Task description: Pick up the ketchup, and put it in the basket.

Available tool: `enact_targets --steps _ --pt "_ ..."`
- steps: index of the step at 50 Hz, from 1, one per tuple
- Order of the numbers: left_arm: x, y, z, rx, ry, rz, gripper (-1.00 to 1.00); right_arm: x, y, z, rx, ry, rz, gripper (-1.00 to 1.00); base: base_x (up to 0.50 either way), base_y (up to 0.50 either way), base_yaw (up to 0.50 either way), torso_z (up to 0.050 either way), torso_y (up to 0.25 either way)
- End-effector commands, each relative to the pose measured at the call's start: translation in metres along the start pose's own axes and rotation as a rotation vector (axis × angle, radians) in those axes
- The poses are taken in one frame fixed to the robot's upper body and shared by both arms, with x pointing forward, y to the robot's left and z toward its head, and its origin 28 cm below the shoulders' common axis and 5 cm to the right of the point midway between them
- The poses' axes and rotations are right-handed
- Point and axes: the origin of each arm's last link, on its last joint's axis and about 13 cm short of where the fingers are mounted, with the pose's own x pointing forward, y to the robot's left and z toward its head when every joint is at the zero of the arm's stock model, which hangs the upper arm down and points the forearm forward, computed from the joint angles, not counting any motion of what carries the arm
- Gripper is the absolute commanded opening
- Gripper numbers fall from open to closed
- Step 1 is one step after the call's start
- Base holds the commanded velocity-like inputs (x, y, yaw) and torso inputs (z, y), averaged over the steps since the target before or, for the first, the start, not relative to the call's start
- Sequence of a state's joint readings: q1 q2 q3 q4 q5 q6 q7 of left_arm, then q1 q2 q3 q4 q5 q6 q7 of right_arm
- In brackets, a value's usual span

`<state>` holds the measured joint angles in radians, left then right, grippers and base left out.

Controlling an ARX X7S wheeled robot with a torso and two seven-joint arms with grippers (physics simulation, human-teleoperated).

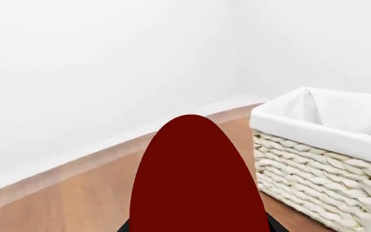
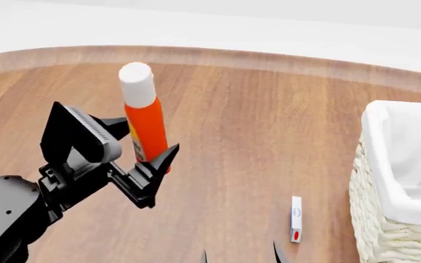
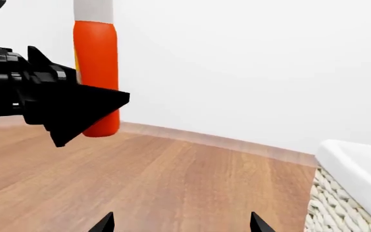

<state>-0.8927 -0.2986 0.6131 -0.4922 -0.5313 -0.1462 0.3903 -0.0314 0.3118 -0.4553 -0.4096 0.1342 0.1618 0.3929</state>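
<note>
The ketchup (image 2: 144, 118), an orange-red bottle with a tall white cap, stands upright in my left gripper (image 2: 149, 143), which is shut on its lower body. It appears to be held clear of the wooden surface. In the left wrist view the ketchup (image 1: 195, 179) fills the centre as a dark red shape, and the basket (image 1: 321, 159) lies beyond it. The cream wicker basket (image 2: 386, 230) with a white liner sits at the head view's right edge. My right gripper (image 2: 241, 256) is open and holds nothing, low at the front. The right wrist view shows the ketchup (image 3: 96, 72) and the basket (image 3: 353, 183).
A small white-and-red box (image 2: 296, 219) lies on the wooden surface between my right gripper and the basket. A white wall with a pale baseboard (image 2: 269, 57) curves round the far side.
</note>
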Motion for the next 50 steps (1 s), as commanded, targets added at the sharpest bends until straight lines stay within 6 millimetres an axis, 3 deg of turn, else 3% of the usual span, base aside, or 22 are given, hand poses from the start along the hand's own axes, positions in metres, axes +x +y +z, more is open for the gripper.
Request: enact_targets --steps 1,19,30,41,48,50 --pt "0.016 0.007 0.009 -0.044 0.050 -0.174 -1.00 0.001 0.000 -0.001 -0.002 0.004 0.003 1.00 0.00 0.00 0.00 0.000 0.000" --pt "0.040 0.031 0.016 -0.133 0.090 -0.349 -1.00 0.003 0.001 -0.004 -0.009 0.014 0.007 1.00 0.00 0.00 0.00 0.000 0.001" --pt "0.046 0.031 0.026 -0.062 0.119 -0.475 -1.00 0.005 0.005 -0.008 -0.015 0.029 0.020 1.00 0.00 0.00 0.00 0.000 0.001" --pt "0.049 0.028 0.029 -0.041 0.150 -0.477 -1.00 0.005 0.004 -0.008 -0.012 0.029 0.017 1.00 0.00 0.00 0.00 0.000 0.000" --pt "0.050 0.030 0.030 -0.043 0.146 -0.468 -1.00 0.004 0.000 0.007 0.011 0.032 -0.004 1.00 0.00 0.00 0.00 0.000 0.000" --pt "0.050 0.030 0.028 -0.041 0.156 -0.456 -1.00 0.005 0.000 0.013 -0.080 0.037 -0.027 1.00 0.00 0.00 0.00 0.000 0.000"
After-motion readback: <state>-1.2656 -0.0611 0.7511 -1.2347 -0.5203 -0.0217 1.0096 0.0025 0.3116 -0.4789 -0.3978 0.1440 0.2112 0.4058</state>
